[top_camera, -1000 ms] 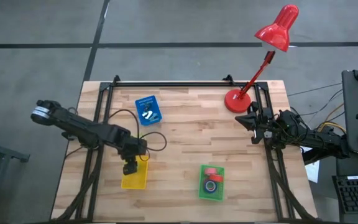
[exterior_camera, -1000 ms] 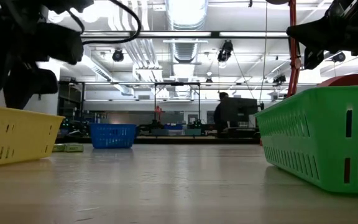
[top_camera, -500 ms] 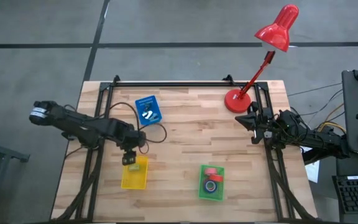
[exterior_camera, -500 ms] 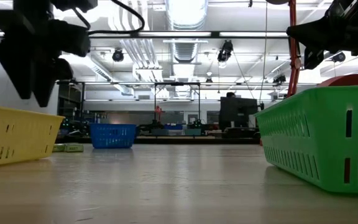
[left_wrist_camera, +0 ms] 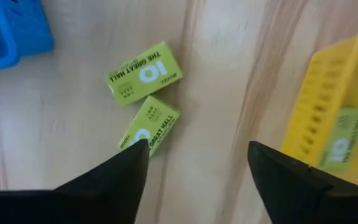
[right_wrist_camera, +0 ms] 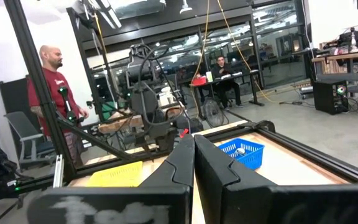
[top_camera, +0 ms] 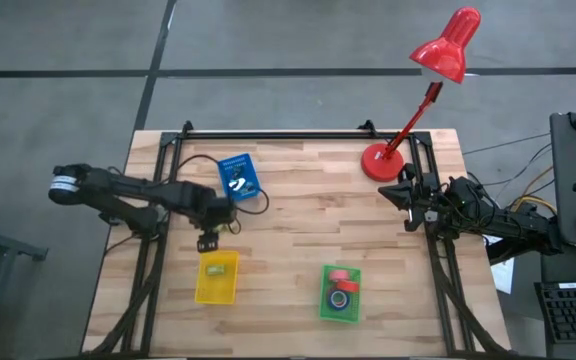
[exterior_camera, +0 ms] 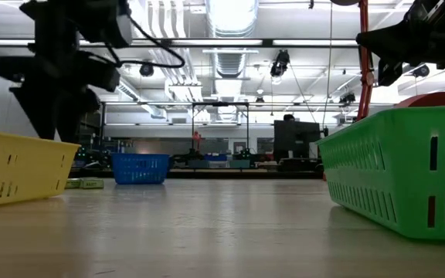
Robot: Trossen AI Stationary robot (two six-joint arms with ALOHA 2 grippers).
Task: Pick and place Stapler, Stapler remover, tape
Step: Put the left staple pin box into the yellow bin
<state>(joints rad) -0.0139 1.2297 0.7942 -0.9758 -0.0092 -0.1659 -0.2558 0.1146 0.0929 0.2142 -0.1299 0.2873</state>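
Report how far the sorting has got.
Done: tape rolls lie in the green tray, and one green box is in the yellow tray. In hand: nothing; the left end effector is open above the table. Left: two green boxes beside the yellow tray. The right end effector waits, shut.

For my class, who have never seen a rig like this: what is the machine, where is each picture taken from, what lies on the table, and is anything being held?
Two dark robot arms work at a wooden table. One camera looks down from above, one sits at table height, and one rides on each wrist. On the table: a blue basket, a yellow basket, a green basket with tape rolls, and two small green boxes. The left end effector is open and empty; the right end effector is shut, waiting by the red lamp.
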